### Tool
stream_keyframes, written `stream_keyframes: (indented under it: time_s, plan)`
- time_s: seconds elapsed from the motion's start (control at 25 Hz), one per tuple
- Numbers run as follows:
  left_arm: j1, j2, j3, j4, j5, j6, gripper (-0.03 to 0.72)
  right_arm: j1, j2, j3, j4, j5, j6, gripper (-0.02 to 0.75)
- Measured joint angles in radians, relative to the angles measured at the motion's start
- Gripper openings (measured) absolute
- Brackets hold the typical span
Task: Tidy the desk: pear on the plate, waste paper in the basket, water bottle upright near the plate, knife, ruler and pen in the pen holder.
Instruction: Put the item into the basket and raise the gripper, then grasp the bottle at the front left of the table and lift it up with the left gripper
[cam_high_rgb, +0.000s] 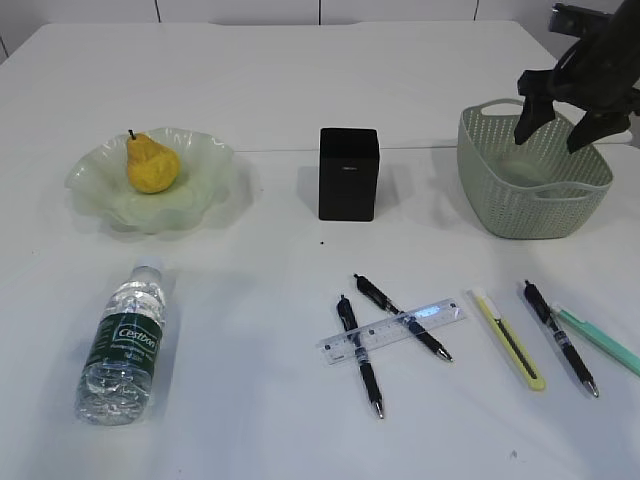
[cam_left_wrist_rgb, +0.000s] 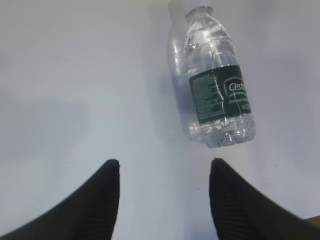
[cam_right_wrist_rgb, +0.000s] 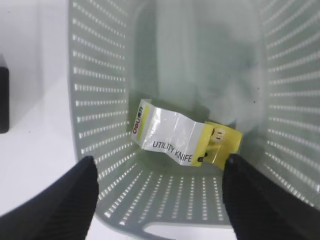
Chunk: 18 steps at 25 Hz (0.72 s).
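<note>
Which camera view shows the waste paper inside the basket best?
The right wrist view: it looks straight down into the basket, where the waste paper, a crumpled utility-knife wrapper, lies on the bottom. The exterior view shows only the basket; its wall hides the paper. The left wrist view shows neither.

Basket (cam_right_wrist_rgb: 100, 125) perforated matt plastic — waste paper (cam_right_wrist_rgb: 185, 136) glossy, creased — bottle (cam_left_wrist_rgb: 215, 80) clear plastic.

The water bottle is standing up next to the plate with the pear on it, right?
Not quite. The water bottle is lying on its side on the desk, as the exterior view shows. It is in front of the plate, and the pear does sit on that plate.
</note>
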<state>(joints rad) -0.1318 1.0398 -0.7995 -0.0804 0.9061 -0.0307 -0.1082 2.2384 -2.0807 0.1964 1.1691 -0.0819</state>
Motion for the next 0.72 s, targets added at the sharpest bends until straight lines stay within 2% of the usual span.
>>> stream_keyframes:
  time_s: [0.52,0.72]
  plan:
    - [0.0,0.0,0.0,0.0,-0.003,0.0,0.403,0.016,-0.15,0.009,0.06,0.063,-0.011,0.563]
    - [0.0,0.0,0.0,0.0,-0.003,0.0,0.403,0.059,-0.266,0.149,0.027,0.063,-0.011,0.558]
